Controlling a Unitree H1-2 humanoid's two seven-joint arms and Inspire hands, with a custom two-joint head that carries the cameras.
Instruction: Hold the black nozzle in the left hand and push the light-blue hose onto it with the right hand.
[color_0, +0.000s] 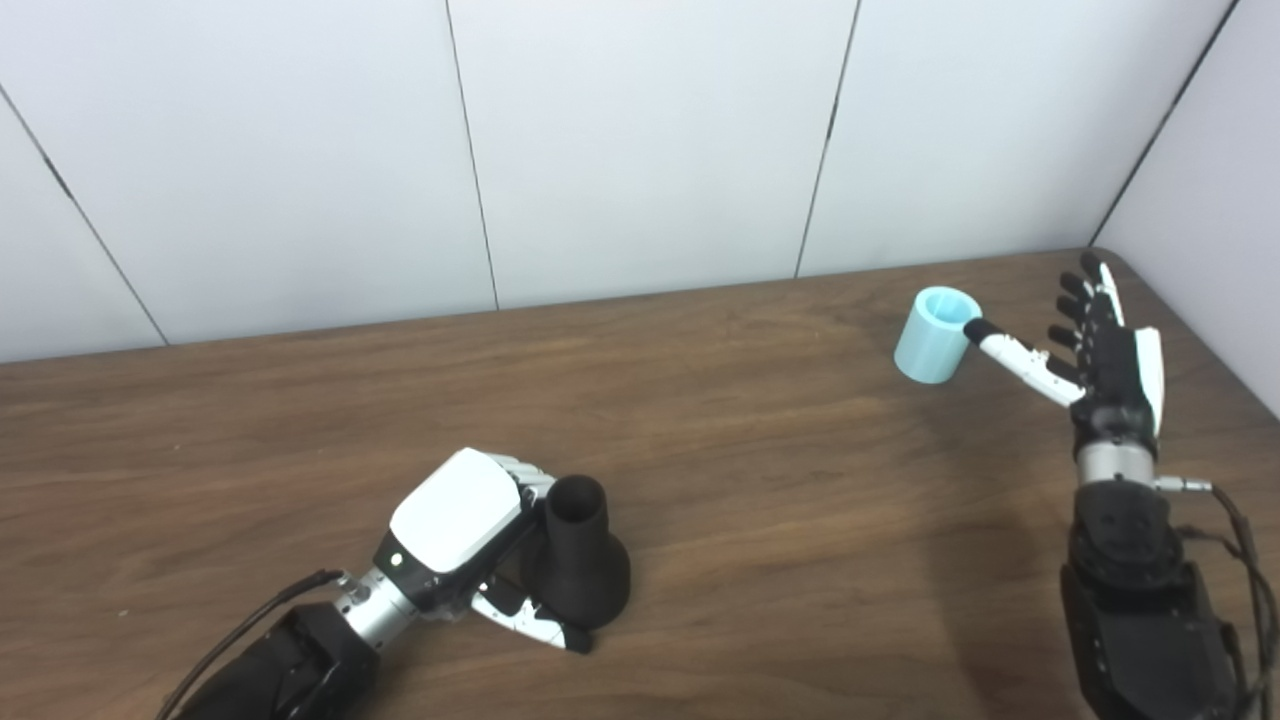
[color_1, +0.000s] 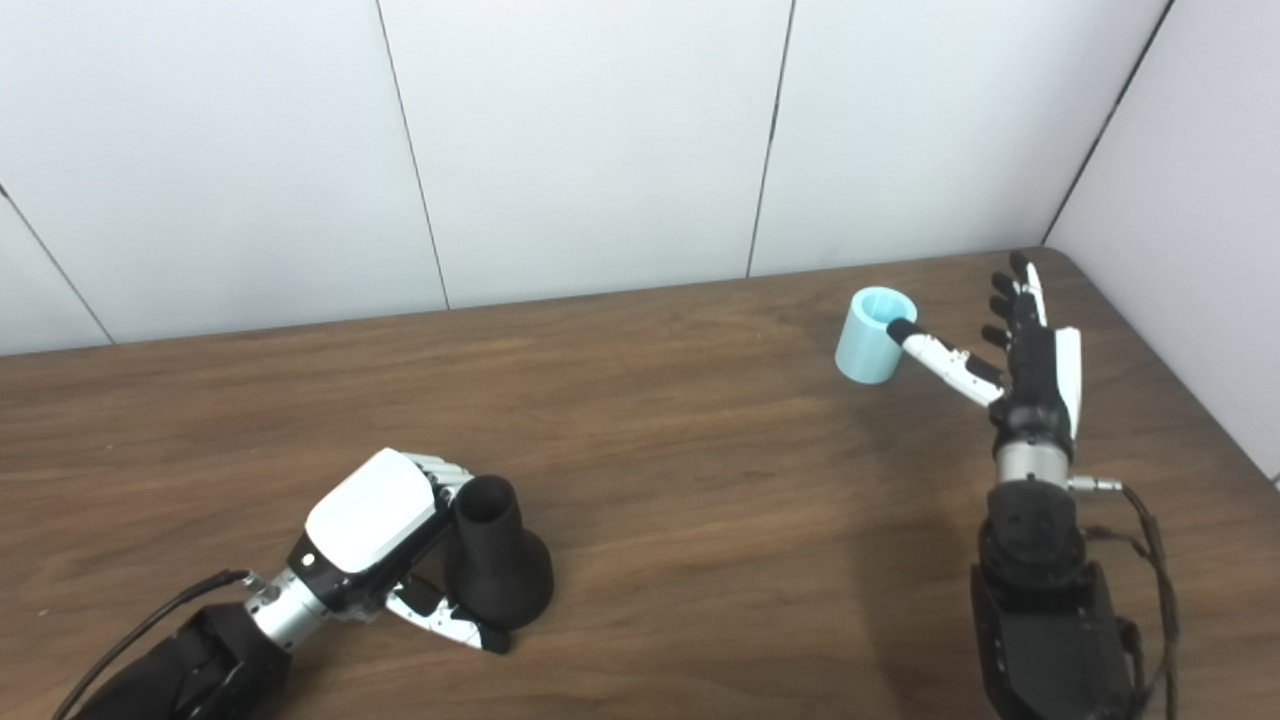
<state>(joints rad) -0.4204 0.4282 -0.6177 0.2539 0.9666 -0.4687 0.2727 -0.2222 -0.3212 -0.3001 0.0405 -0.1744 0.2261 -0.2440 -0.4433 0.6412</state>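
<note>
The black nozzle (color_0: 578, 565) stands upright on the wooden table (color_0: 780, 480) at the front left, wide base down, narrow mouth up. My left hand (color_0: 462, 530) is wrapped around it, with its fingers behind the neck and its thumb across the front of the base. The light-blue hose (color_0: 932, 335), a short open tube, stands on the table at the back right. My right hand (color_0: 1095, 355) is open just to the right of it, fingers spread and pointing away. Its thumb tip touches the hose's rim. Both things also show in the right eye view: the nozzle (color_1: 497, 568) and the hose (color_1: 872, 335).
White wall panels (color_0: 640, 150) rise right behind the table's back edge, and a side wall (color_0: 1220, 200) closes the right. The table's right corner lies just beyond my right hand. Bare wood lies between the nozzle and the hose.
</note>
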